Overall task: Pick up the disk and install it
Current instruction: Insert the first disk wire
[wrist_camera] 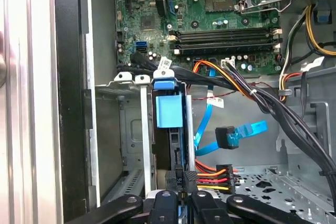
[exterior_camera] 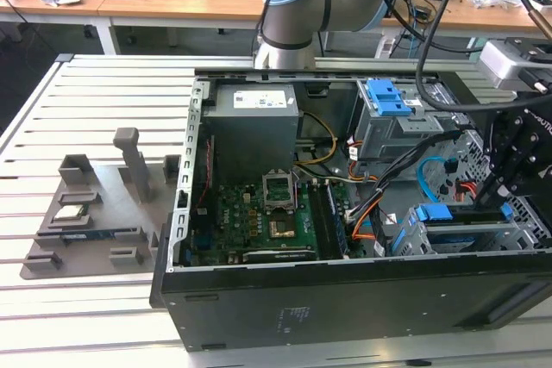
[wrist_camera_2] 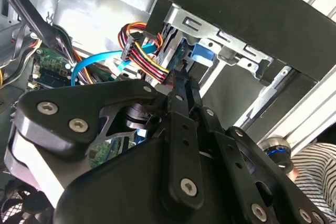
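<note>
Two black fingers [wrist_camera: 178,179] pinch the rear edge of the disk [wrist_camera: 169,111], which stands on edge in a grey metal bay [wrist_camera: 134,129]. Beside the fingers hang a blue cable [wrist_camera: 231,135] and orange-red wires [wrist_camera: 212,179]; no print is readable.

Inside the black computer case [exterior_camera: 345,299], a bright blue disk [wrist_camera: 169,111] frame stands beside the green circuit board [exterior_camera: 259,217], with a black claw [wrist_camera: 177,195].

Blue-framed disk [wrist_camera: 169,129], edge-on in drive cage [wrist_camera: 142,129]
</note>
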Motion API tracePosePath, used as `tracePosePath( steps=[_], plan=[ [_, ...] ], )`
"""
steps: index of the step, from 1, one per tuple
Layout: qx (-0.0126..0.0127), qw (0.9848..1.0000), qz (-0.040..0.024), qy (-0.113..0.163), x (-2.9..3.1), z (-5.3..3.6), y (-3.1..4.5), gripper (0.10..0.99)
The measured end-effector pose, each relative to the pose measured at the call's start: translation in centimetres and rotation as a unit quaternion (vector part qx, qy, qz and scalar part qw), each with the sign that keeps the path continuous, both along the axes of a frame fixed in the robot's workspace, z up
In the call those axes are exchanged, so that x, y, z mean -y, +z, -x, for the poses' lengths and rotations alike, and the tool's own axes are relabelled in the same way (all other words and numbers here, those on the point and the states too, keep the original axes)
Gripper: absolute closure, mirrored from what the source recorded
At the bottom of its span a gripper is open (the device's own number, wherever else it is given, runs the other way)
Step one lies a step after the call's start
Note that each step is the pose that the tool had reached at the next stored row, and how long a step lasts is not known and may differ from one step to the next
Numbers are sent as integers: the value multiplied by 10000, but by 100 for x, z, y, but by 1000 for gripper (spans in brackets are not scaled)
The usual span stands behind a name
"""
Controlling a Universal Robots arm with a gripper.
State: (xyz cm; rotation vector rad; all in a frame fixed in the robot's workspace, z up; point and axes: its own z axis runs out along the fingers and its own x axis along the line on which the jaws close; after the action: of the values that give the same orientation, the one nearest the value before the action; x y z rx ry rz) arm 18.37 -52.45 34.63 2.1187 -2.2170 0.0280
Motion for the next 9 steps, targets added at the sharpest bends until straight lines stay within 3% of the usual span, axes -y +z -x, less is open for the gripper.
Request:
tracePosePath(
  steps=[4, 9],
  plan=[
    [0, 10000, 4, 0, 1, -9, -51, 922],
    [0, 10000, 1, -82, 0, -10, -57, 922]
  ],
)
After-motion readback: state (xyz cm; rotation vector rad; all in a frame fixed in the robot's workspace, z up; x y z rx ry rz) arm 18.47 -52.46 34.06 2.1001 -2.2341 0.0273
